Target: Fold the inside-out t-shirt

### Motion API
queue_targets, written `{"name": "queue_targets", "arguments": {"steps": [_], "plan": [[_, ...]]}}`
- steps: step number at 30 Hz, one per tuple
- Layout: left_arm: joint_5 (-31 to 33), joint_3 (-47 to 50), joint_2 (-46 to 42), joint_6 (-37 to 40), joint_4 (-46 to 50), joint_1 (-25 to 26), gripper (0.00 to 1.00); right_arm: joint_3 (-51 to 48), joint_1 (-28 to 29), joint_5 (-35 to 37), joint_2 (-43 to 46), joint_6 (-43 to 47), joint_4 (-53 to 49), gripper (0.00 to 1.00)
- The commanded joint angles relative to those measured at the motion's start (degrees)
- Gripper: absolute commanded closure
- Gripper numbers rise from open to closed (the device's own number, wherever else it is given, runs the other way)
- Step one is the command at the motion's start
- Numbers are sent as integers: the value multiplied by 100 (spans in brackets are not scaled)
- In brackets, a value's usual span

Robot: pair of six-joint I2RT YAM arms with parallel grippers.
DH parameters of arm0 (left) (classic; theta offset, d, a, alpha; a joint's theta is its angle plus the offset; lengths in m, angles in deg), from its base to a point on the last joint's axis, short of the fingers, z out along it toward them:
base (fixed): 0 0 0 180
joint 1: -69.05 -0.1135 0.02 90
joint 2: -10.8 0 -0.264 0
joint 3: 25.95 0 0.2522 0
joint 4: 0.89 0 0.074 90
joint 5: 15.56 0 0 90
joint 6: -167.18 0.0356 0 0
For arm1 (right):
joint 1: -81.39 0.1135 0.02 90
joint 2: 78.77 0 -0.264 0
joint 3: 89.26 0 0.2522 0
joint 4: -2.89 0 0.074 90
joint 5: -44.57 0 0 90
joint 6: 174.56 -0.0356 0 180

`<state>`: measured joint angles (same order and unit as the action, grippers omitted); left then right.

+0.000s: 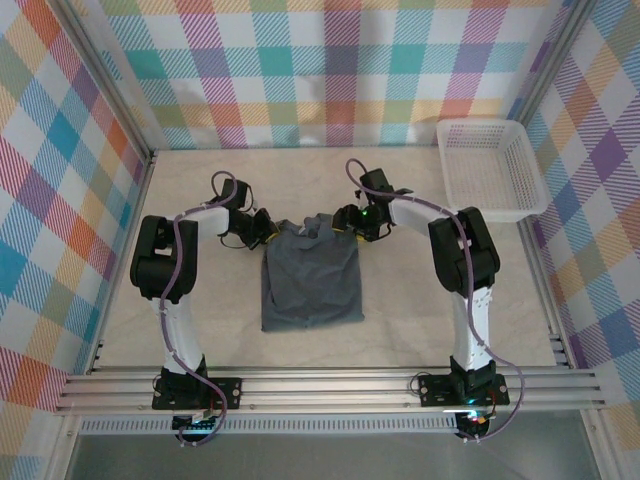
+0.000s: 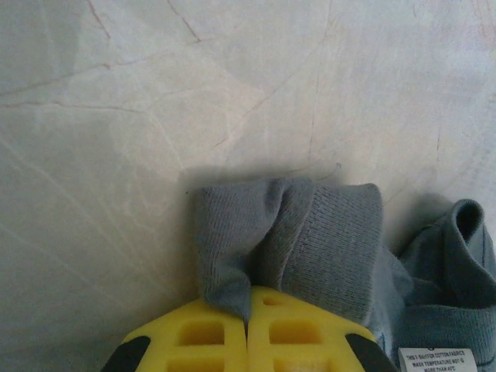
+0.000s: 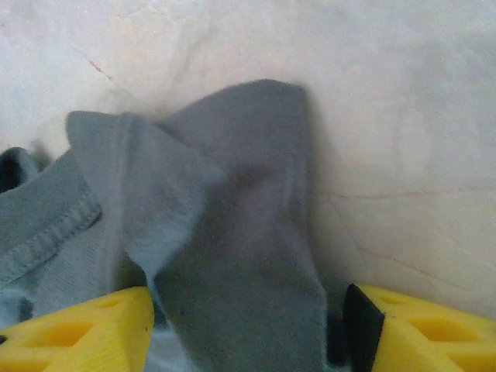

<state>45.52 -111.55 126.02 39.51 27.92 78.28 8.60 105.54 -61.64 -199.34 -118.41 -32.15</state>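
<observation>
A robot lab cell: aluminium rails, pale table, checked cloth walls.

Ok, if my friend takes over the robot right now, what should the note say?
Left gripper: shut on the far left corner of the t-shirt.
Right gripper: open, fingers astride the far right corner, not pinching yet.
Shirt: flat mid-table, a narrow rectangle, collar end away from the arms; sides look folded in.
Next: close the right one, then probably fold the far end toward the near hem.
</observation>
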Motion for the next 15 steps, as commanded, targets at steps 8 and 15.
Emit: {"name": "queue_targets", "arguments": {"steps": [8,15], "plan": [[-86,-45,-143,92,191,17,100,-304,30,-397,-262,-432,181,82],[-600,169,-503,-139,-202,-59,100,-367,-22,-504,428,-245,150,100]]}}
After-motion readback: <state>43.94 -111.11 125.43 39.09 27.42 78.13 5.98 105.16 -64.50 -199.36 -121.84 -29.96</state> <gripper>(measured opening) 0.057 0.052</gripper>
